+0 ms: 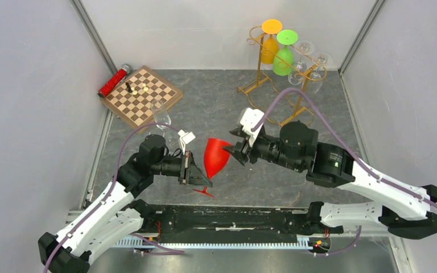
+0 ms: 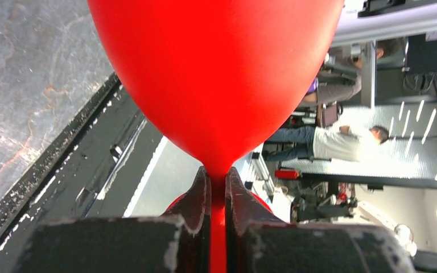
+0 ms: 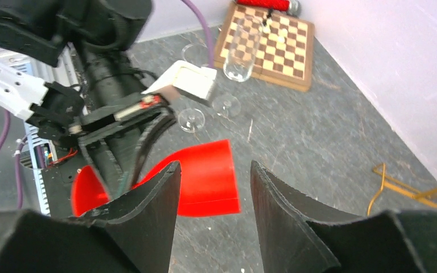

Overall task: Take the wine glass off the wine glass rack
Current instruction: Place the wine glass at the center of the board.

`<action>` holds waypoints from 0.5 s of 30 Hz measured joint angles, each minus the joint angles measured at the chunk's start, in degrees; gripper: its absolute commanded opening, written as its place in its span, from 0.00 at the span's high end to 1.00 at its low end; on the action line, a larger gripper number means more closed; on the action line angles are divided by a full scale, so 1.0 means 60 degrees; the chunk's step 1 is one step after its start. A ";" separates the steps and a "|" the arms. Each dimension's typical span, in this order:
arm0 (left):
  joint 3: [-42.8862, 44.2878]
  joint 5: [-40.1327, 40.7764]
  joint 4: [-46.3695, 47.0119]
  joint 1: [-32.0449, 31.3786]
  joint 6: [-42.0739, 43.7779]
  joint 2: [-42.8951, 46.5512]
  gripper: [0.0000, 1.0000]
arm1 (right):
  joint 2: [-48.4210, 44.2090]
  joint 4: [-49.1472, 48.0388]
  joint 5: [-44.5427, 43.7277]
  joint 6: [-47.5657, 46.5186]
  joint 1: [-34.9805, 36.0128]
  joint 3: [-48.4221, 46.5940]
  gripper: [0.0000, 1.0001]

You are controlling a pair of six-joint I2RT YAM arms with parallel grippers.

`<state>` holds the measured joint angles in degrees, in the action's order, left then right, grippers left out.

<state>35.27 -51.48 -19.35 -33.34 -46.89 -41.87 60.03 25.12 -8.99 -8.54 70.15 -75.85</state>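
One red wine glass (image 1: 215,158), stem pinched in left claw (image 2: 217,185), right claw (image 3: 215,170) spread beside bowl

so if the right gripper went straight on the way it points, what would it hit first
Probably the bowl of the red wine glass, just ahead of the open right gripper, held by the left gripper.

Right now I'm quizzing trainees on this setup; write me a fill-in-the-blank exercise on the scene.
The left gripper is shut on the ____ of the red glass.
The right gripper stands ____, holding nothing.
On the rack, beside the orange glass, hangs a ____ one.
The chessboard lies at the table's far ____ corner.
Missing: stem; open; green; left.
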 measured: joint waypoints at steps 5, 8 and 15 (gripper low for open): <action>0.0000 -0.0040 -0.0605 -0.0572 0.0557 0.0233 0.98 | 0.0229 0.0699 0.1224 0.0586 -0.1555 -0.0270 0.49; 0.0000 -0.0018 -0.1104 -0.0841 0.0856 0.0466 0.98 | 0.0382 0.1093 0.2167 0.0903 -0.2422 -0.0262 0.49; -0.0004 -0.0022 -0.1920 -0.1075 0.1472 0.1133 0.98 | 0.0255 0.1045 0.4870 0.1683 -0.3952 0.0474 0.47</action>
<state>35.24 -51.62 -30.87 -39.79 -38.06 -35.07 61.56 31.40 20.23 1.56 46.44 -73.01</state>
